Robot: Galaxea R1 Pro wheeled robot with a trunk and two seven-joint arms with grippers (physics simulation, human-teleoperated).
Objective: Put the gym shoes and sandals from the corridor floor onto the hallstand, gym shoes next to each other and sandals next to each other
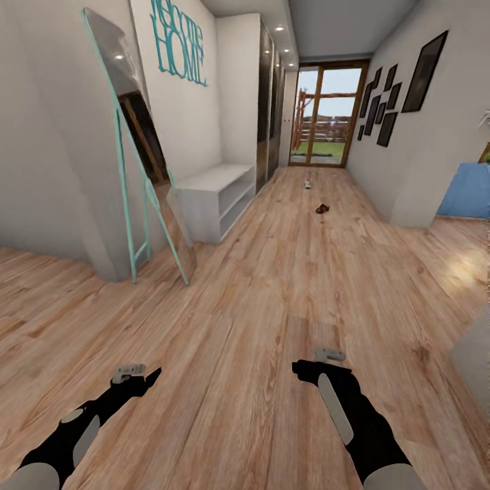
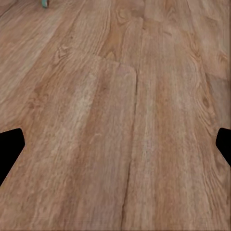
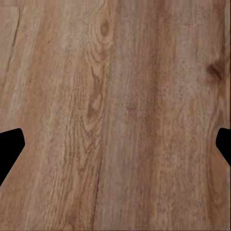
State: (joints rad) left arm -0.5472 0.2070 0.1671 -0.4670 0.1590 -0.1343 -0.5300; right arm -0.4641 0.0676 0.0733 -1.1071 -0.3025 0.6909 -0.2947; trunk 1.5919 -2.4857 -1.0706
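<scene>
Far off, sandal [image 1: 322, 208] lies on floor [image 1: 272, 286], orientation unreadable.

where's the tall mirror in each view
head view: the mirror leans on the left wall, nearer than the white bench.
left wrist view: a teal bit at the picture's edge, probably the mirror's frame foot.
right wrist view: wood floor under the open right gripper.
shared landmark: the wood floor.
</scene>
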